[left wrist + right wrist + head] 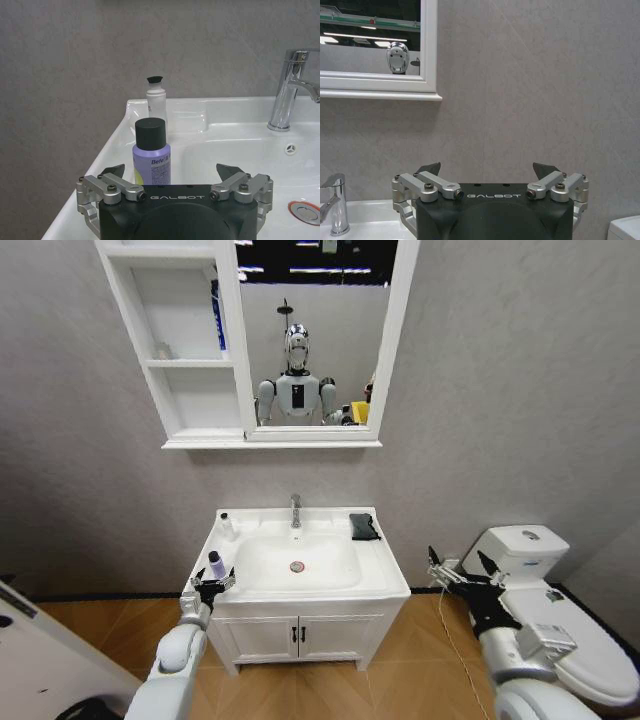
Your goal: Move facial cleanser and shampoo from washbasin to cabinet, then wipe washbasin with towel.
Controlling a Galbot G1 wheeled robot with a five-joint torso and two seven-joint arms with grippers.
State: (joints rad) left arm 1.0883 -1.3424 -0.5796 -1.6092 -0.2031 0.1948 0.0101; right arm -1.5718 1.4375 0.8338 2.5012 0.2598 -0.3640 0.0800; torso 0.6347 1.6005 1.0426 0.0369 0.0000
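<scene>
On the white washbasin (pixel 375 565), at its left rim, stands a purple bottle with a black cap (pixel 216 564) (pixel 151 157). A small white bottle with a black cap (pixel 227 525) (pixel 156 100) stands farther back on that rim. I cannot tell which is the facial cleanser and which the shampoo. My left gripper (pixel 215 582) (pixel 171 172) is open, its fingers flanking the purple bottle just short of it. The black towel (pixel 364 526) lies at the washbasin's back right. The cabinet (pixel 185 360) hangs above on the left. My right gripper (pixel 458 562) (pixel 490 172) hangs open, nothing in it, right of the washbasin.
The chrome tap (pixel 295 510) (pixel 287 90) stands behind the bowl, whose drain (pixel 297 566) is in the middle. A blue item (pixel 216 315) stands on a cabinet shelf beside the mirror (pixel 315 330). A white toilet (pixel 560 620) is under my right arm.
</scene>
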